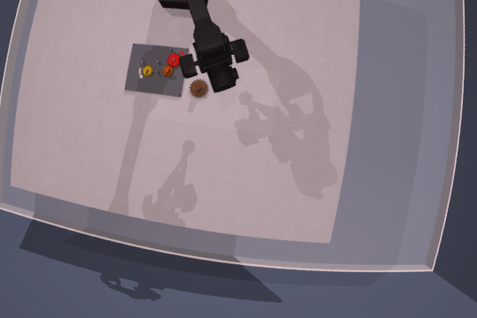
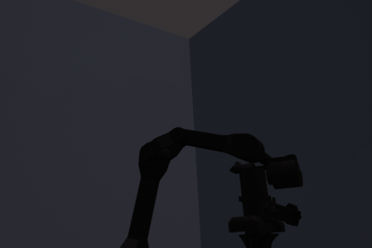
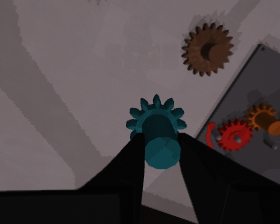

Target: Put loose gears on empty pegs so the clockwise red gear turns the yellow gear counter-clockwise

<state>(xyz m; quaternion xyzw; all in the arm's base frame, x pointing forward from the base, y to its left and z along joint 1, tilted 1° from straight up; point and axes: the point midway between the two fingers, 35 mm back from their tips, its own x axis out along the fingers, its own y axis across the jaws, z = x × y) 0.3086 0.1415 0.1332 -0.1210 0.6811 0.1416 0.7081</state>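
The gripper (image 1: 217,64) (image 3: 160,140) pinches the teal gear (image 3: 161,142) by its stem, right of the grey board (image 1: 155,84) (image 3: 260,65). The orange gear (image 1: 168,71) (image 3: 262,118) already sits beside the red gear (image 1: 176,59) (image 3: 235,135); the link to the yellow gear (image 1: 147,71) seemingly remains unfinished.

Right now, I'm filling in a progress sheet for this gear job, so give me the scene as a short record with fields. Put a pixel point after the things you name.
gripper (image 3: 160,140): shut on the teal gear's post
held: teal gear (image 3: 157,116)
on the board (image 1: 155,88) (image 3: 260,62): red gear (image 1: 173,62) (image 3: 235,135), orange gear (image 1: 168,71) (image 3: 262,118), yellow gear (image 1: 147,71)
loose on the table: brown gear (image 1: 199,88) (image 3: 208,49), beside the board
direction marks: red arrow (image 3: 210,135) by the red gear, white arrow (image 1: 140,72) by the yellow gear
still to do: teal gear not on a peg
unclear: whether the orange gear sits fully flat
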